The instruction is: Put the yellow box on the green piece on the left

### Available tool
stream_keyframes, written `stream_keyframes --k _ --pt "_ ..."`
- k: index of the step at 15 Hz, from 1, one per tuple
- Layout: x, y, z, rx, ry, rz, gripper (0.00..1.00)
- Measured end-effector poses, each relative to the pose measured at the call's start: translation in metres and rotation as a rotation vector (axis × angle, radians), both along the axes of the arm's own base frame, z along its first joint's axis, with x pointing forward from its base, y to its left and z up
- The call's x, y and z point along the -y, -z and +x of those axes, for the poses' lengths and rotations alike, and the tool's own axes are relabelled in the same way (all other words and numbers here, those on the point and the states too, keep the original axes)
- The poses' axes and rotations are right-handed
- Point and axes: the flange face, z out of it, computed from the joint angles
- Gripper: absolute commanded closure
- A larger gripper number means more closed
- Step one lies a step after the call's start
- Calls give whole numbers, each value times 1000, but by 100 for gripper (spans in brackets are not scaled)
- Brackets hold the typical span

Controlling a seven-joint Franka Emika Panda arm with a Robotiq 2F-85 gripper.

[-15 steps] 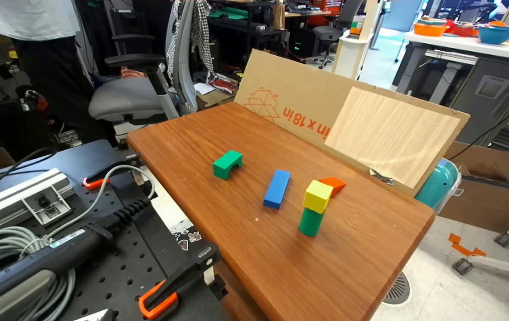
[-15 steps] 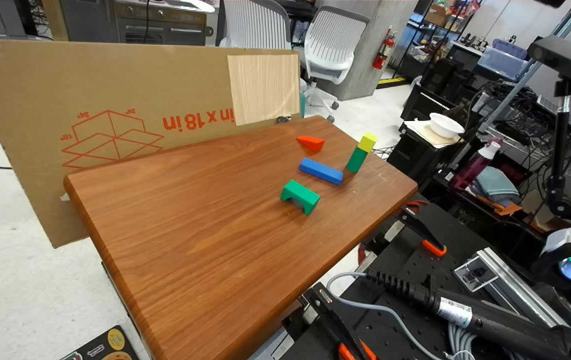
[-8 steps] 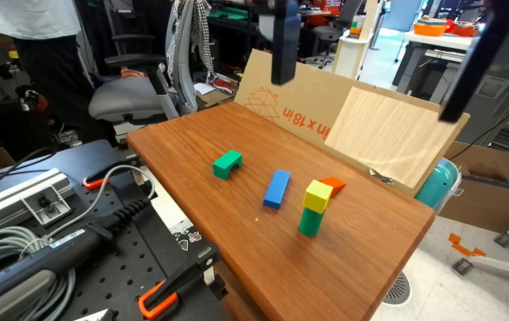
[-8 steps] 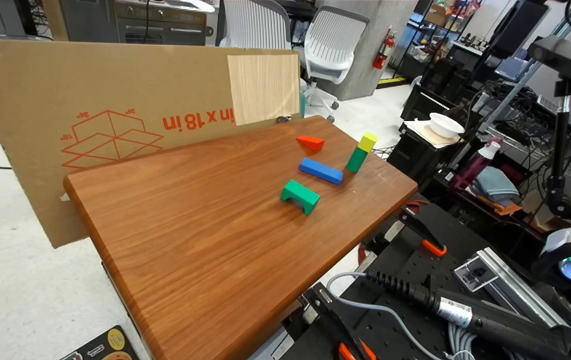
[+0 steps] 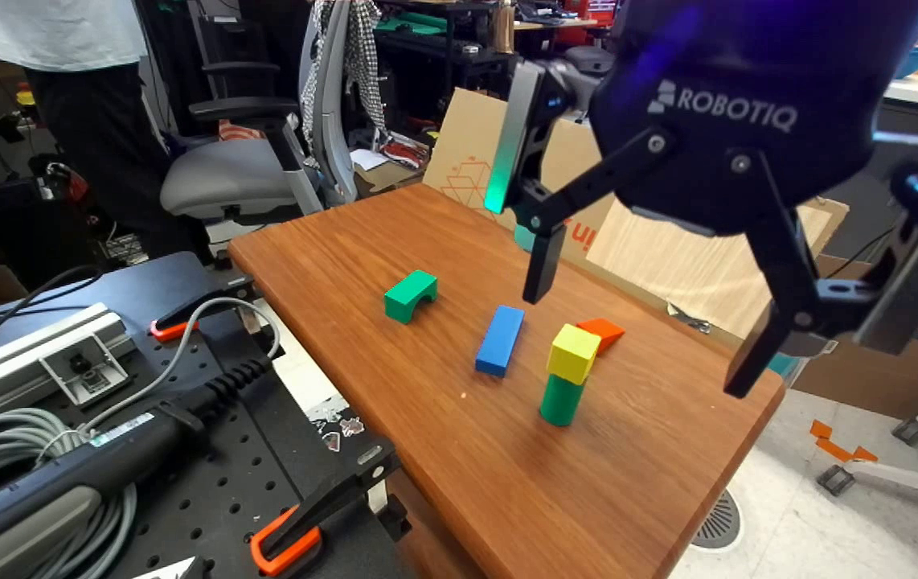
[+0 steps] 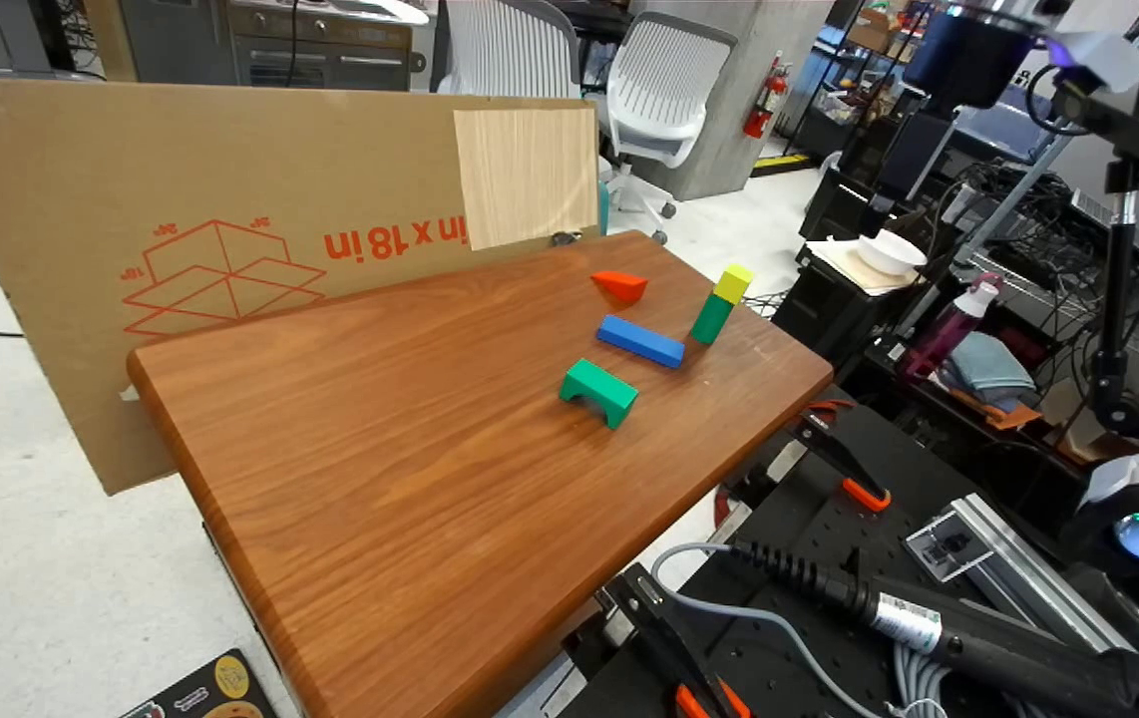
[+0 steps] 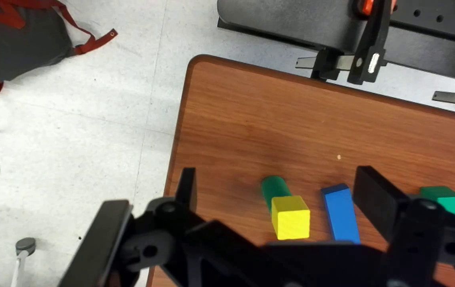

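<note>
The yellow box (image 5: 573, 354) is a bright cube standing on top of an upright green cylinder (image 5: 561, 402). It shows in an exterior view (image 6: 733, 283) and in the wrist view (image 7: 291, 218). The green piece (image 5: 410, 296) is a low arch block lying apart on the table, also visible in an exterior view (image 6: 598, 392). In the wrist view the green piece (image 7: 442, 198) is partly hidden behind a finger. My gripper (image 5: 637, 342) is wide open and empty, above the table. In the wrist view the yellow box appears between its fingers (image 7: 276, 172), untouched.
A blue bar (image 5: 499, 341) lies between the green cylinder and the green piece. A red-orange wedge (image 6: 619, 286) lies near the cardboard (image 6: 380, 199) along the table's edge. Clamps (image 5: 322, 498) hold the table (image 6: 410, 479) beside a black perforated bench (image 5: 218, 458).
The gripper has come into both exterior views from above and lowered toward the table, fingers open. The blocks have not moved.
</note>
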Motion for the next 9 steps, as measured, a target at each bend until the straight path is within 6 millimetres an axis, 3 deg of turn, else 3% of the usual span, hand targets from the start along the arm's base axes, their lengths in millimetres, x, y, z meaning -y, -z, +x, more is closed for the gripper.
stream_keyframes --k 9 --pt "6 55 41 -55 35 -17 0"
